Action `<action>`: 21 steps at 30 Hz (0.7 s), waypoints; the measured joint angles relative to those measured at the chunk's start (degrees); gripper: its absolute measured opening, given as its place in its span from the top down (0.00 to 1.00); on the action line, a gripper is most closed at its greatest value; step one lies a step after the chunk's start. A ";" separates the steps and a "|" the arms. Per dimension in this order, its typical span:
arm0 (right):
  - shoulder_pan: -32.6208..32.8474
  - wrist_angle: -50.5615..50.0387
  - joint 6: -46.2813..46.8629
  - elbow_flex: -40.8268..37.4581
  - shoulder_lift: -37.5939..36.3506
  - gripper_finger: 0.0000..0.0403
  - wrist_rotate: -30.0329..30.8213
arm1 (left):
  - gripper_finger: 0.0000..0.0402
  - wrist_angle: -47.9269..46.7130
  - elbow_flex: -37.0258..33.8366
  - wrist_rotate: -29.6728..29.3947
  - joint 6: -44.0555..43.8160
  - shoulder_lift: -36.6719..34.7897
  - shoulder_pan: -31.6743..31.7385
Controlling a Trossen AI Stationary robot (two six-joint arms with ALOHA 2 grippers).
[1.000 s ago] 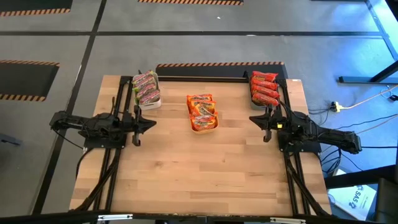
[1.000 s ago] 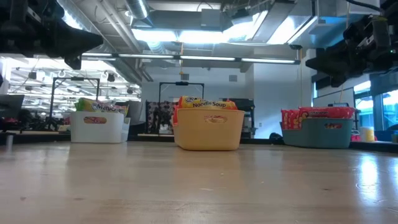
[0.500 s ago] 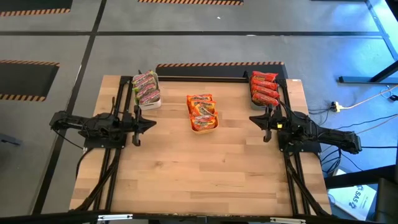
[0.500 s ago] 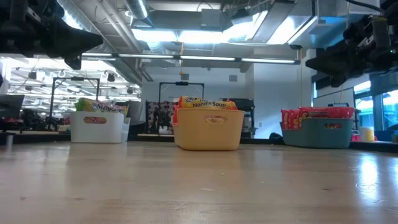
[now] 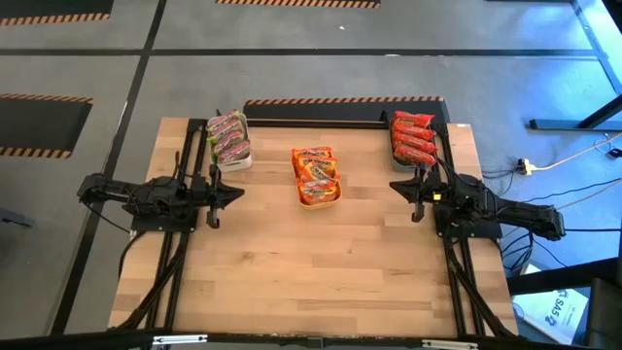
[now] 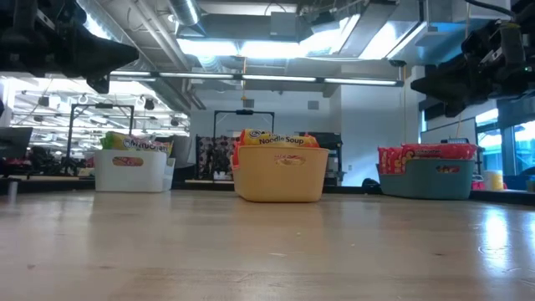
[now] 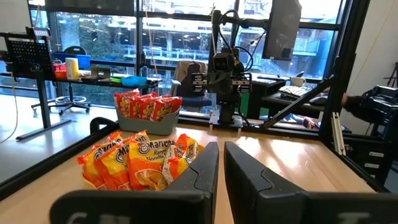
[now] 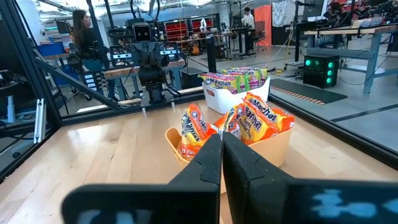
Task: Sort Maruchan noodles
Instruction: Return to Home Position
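Wood is all that shows on the open table [image 5: 311,272]; no packet lies loose on it. Nothing has shifted over the last second. Both arms sit exactly where they were, drawn back to their own sides, so I judge the homing move finished and the sort complete. The left claw [image 5: 231,192] has its fingers together with only a sliver between them, holding nothing, and the right claw [image 5: 398,185] is the same. Straight ahead of the left claw, between it and the right claw, stands the yellow bin [image 6: 280,177] with the orange packets [image 5: 316,173] in it. The green-pink packets [image 5: 228,136] fill the white bin [image 6: 129,174] just beside the left claw, toward the table's far edge. The red packets [image 5: 413,139] fill the blue-grey bin [image 6: 426,181] just beside the right claw, likewise. On the orange packets I can read "Maruchan" and "Ramen" from the left wrist, and "Noodle Soup" from table height. The print on the other packets I cannot make out with confidence.
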 joint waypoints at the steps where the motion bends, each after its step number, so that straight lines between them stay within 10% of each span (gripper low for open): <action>1: 0.00 0.00 0.00 0.00 -0.01 0.99 0.00 | 0.95 0.00 0.00 0.00 0.00 0.00 0.00; 21: 0.02 -0.02 0.01 0.00 0.00 0.99 0.02 | 0.95 0.00 0.00 0.00 0.01 0.02 0.01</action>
